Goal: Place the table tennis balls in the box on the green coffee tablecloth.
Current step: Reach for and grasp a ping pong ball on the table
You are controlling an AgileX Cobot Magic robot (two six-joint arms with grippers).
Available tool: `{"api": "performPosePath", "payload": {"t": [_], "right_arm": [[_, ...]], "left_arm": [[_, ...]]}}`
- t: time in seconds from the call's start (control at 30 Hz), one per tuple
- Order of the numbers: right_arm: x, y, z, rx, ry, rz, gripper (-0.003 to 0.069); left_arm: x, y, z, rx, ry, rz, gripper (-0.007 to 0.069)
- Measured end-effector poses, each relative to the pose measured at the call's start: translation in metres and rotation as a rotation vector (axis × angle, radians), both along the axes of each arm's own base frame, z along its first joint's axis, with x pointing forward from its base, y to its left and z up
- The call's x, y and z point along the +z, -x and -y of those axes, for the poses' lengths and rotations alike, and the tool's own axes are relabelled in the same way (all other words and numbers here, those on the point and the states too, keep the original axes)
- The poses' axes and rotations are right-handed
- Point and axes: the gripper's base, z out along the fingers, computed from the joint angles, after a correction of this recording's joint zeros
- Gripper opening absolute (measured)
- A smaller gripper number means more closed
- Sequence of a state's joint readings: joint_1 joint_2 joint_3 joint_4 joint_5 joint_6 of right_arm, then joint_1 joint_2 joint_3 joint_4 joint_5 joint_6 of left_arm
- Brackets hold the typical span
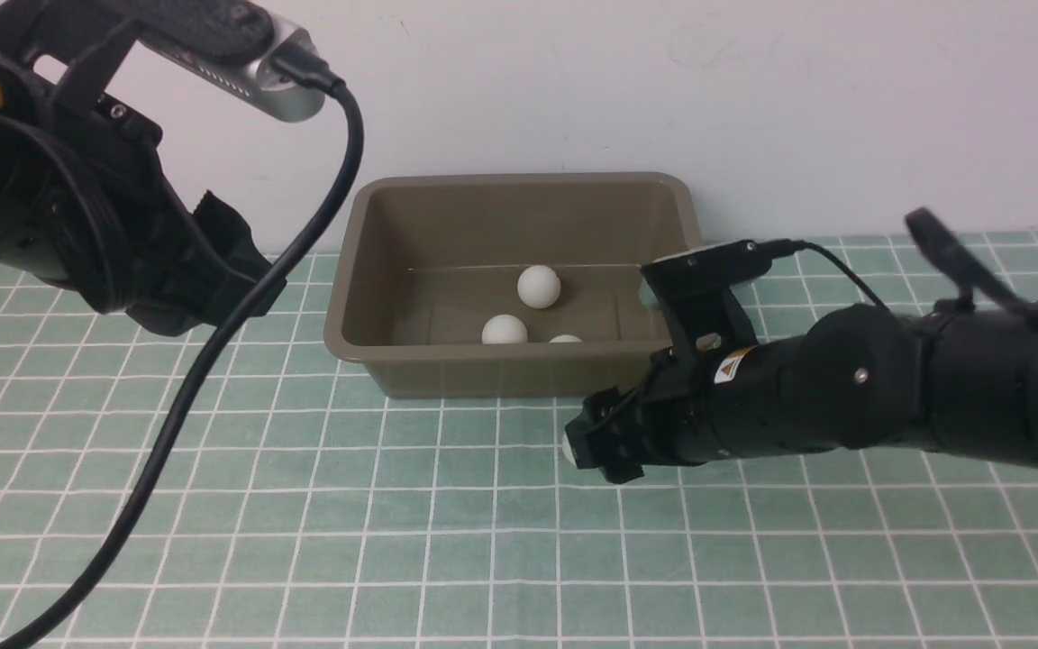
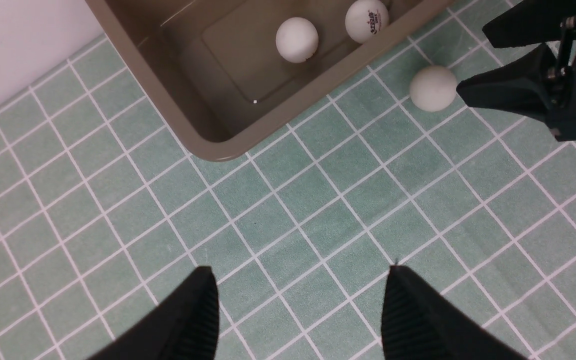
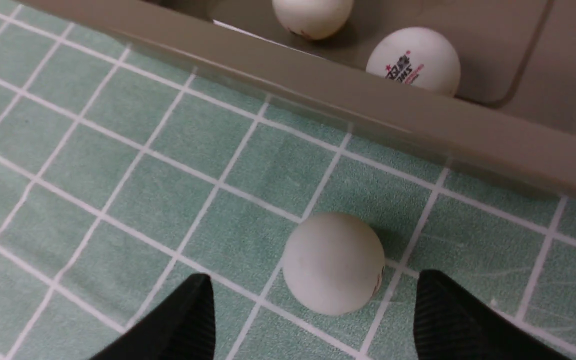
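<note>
The olive-brown box stands at the back of the green coffee tablecloth. Three table tennis balls lie in it. A fourth ball rests on the cloth just outside the box's near wall. My right gripper is low over the cloth and open, its fingertips on either side of that ball with gaps showing. In the front view this ball peeks out beside the right gripper. My left gripper hangs open over bare cloth, holding nothing.
My left arm is raised at the left with its cable hanging down to the table. A white wall stands right behind the box. In the left wrist view the box corner is ahead of the fingers.
</note>
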State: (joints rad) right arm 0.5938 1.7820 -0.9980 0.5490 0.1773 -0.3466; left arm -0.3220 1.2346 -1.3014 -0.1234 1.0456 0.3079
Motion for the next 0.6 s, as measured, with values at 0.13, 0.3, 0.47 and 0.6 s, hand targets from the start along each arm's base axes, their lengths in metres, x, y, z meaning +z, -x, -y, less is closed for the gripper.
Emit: {"api": "performPosePath", "payload": {"t": [0.13, 0.3, 0.47, 0.6], "right_arm": [[-0.014, -0.004, -0.001, -0.012, 0.016, -0.014, 0.0482], [-0.021, -0.012, -0.008, -0.012, 0.018, -0.018, 0.0482], [-0.029, -0.022, -0.017, -0.007, 0.020, -0.027, 0.0482], [-0.042, -0.028, -0.022, -0.005, 0.032, -0.046, 0.0482]], "left_arm": [[0.000, 0.000, 0.000, 0.000, 0.000, 0.000, 0.0395], [0.000, 0.000, 0.000, 0.000, 0.000, 0.000, 0.0395], [0.000, 0.000, 0.000, 0.000, 0.000, 0.000, 0.0395], [0.000, 0.000, 0.000, 0.000, 0.000, 0.000, 0.0395]]}}
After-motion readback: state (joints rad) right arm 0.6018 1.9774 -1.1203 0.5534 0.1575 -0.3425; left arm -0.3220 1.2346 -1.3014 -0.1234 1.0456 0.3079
